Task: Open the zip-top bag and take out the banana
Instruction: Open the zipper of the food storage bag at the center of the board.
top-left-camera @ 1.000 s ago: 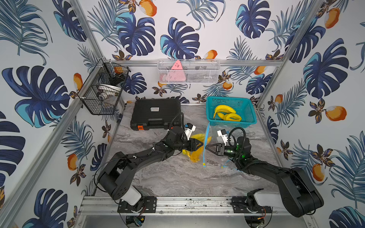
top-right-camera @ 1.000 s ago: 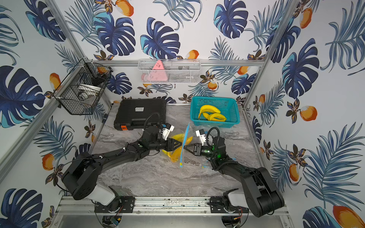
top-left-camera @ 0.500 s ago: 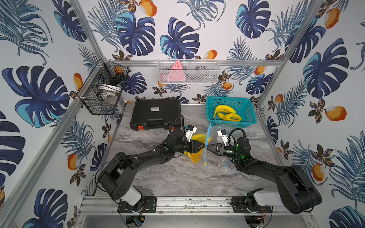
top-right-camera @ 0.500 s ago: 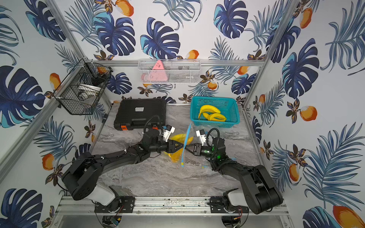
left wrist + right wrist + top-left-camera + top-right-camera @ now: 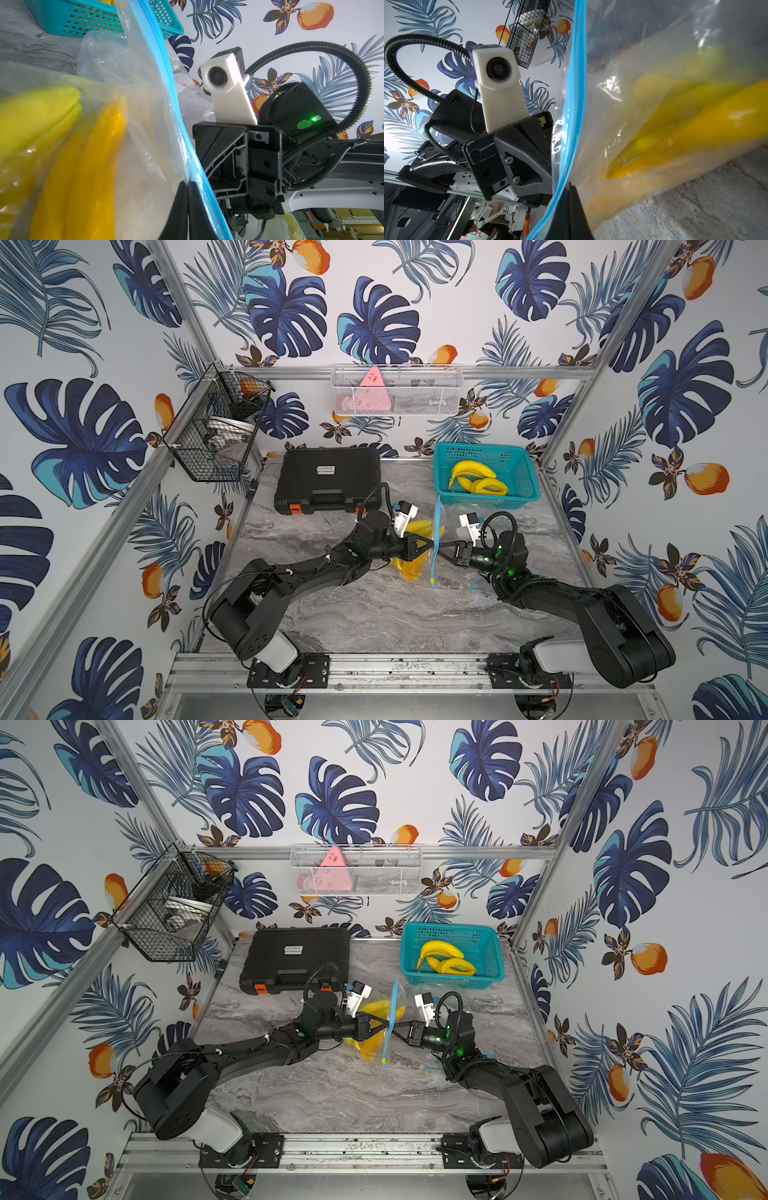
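My left gripper (image 5: 428, 545): pressed together on the zip-top bag (image 5: 437, 517), pinching the plastic just left of the blue zip strip (image 5: 434, 568)
My right gripper (image 5: 441, 546): pressed together too, pinching the same edge from the right; my two tips meet almost nose to nose across the strip
Bag: at mid-table between my two arms, its strip showing as a thin blue line running near to far in both top views
Mouth: I cannot tell whether the strip is parted
Banana (image 5: 409, 570): inside the bag, left of the strip and under my left gripper; more than one yellow piece shows through the plastic
Table (image 5: 374, 614): grey marble top
Teal basket (image 5: 524, 472): far right, just beyond the bag, with loose bananas (image 5: 473, 472) in it
Black case (image 5: 328, 481): far left, closed, apart from the bag
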Controlling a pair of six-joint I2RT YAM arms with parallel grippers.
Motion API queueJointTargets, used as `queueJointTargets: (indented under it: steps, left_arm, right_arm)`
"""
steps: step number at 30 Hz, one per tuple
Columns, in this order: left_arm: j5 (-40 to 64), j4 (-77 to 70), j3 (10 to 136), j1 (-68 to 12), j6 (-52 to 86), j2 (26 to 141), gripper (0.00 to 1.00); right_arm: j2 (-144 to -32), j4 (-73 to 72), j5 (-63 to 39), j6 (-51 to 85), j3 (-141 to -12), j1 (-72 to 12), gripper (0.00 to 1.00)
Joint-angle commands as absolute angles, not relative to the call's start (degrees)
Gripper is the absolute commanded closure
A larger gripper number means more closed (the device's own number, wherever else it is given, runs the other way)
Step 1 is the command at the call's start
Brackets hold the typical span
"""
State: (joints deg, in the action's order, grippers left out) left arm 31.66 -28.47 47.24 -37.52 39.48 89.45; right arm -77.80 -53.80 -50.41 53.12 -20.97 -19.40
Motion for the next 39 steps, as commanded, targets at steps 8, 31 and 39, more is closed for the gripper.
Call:
queueJointTargets:
  steps: [8, 31, 39]
  left_arm:
    - [29.7, -24.0, 48.0, -37.6, 37.2, 88.0, 1.0]
    - [27.0, -10.1, 51.2, -33.6, 28.4, 81.8, 1.0]
    - [32.2, -5.1, 52.3, -33.6, 24.4, 82.1, 1.0]
  right_arm:
    - [-73.9, -48.8, -52.3, 48.5, -21.2, -19.6, 0.98]
    - [-59.4, -12.8, -44.9, 35.8, -18.5, -19.6, 1.0]
    - [-48.5, 4.3, -38.9, 35.6, -17.3, -22.9, 0.86]
